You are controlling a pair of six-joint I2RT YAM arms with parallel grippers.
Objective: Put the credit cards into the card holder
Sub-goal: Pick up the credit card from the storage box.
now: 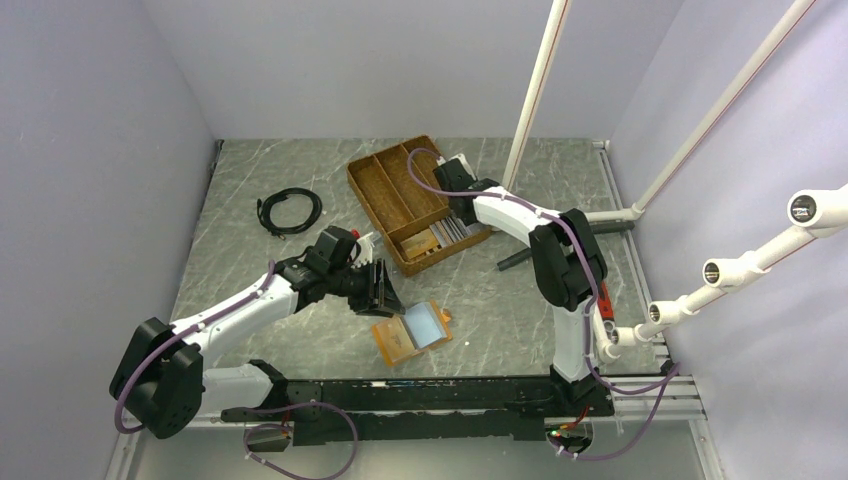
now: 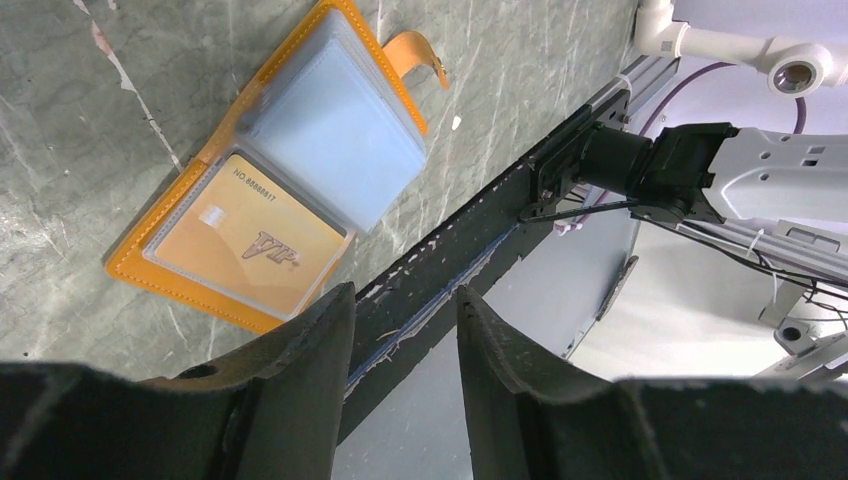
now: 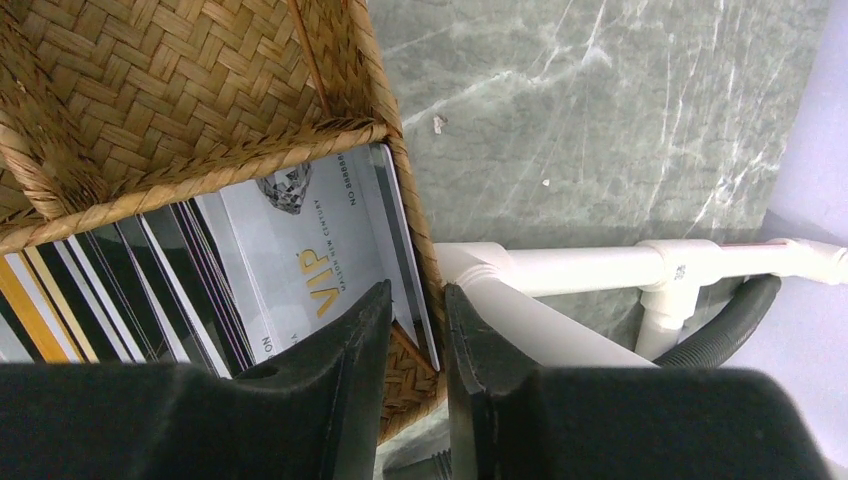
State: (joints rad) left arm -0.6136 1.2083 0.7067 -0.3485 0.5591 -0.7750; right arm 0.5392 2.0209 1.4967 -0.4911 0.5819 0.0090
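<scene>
Lying open, card holder [image 2: 270,170] spans lower-left to upper-right (black rail [image 2: 470,250] beside it); left gripper [image 2: 405,295] parted, empty; right gripper [image 3: 415,295]: grip unclear.

Twin robot arms, L & R: the left arm [image 1: 235,310] and right arm [image 1: 520,215] wear white shells btwn bulky black joint housings, w/ purple cables [image 1: 117,395] looped along each. A small red-orange object lies beside the right arm's lower link. Left gripper [image 2: 400,300] and right gripper [image 3: 415,295]: thick matte-black plastic fingers, tapering to tips, lightly scuffed, per wrist cams.
</scene>
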